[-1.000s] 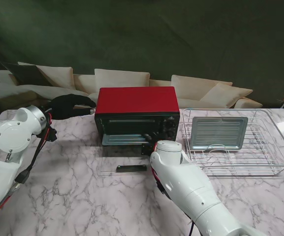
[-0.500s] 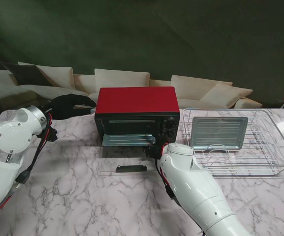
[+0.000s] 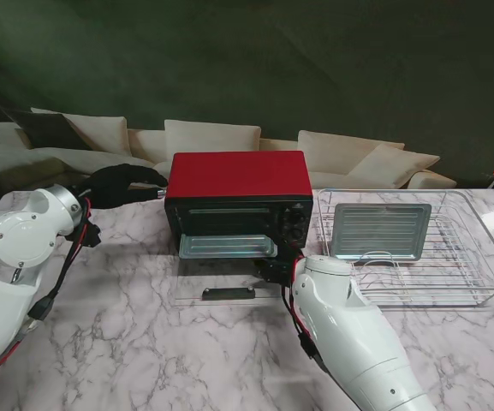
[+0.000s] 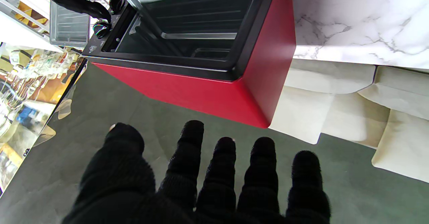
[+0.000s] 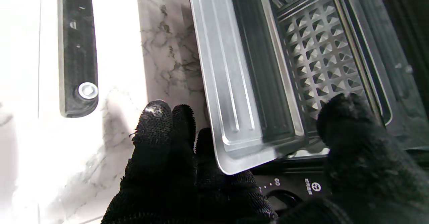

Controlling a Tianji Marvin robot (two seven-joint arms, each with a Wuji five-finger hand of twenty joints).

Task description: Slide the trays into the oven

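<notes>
The red oven [image 3: 238,175] stands with its glass door [image 3: 197,278] folded flat towards me. A metal tray [image 3: 228,247] lies partly inside and juts out of the opening. My right hand [image 3: 274,271] is at that tray's right front corner. In the right wrist view its fingers [image 5: 167,140] lie under and beside the tray [image 5: 231,83] corner, and the thumb [image 5: 352,133] stands apart over the oven floor. A second tray [image 3: 380,231] rests in the wire rack [image 3: 486,282]. My left hand [image 3: 122,184] is open by the oven's left rear corner, fingers spread [image 4: 201,183].
The door's black handle [image 3: 228,294] lies nearest to me on the marble table [image 3: 127,342]. The oven knobs [image 4: 100,28] are on its right side, next to the rack. Sofa cushions [image 3: 212,137] sit beyond the table's far edge.
My right arm has swung right and nearer to me, uncovering the tray's right end. The tray now shows a little farther out of the oven. The left hand has barely moved.
</notes>
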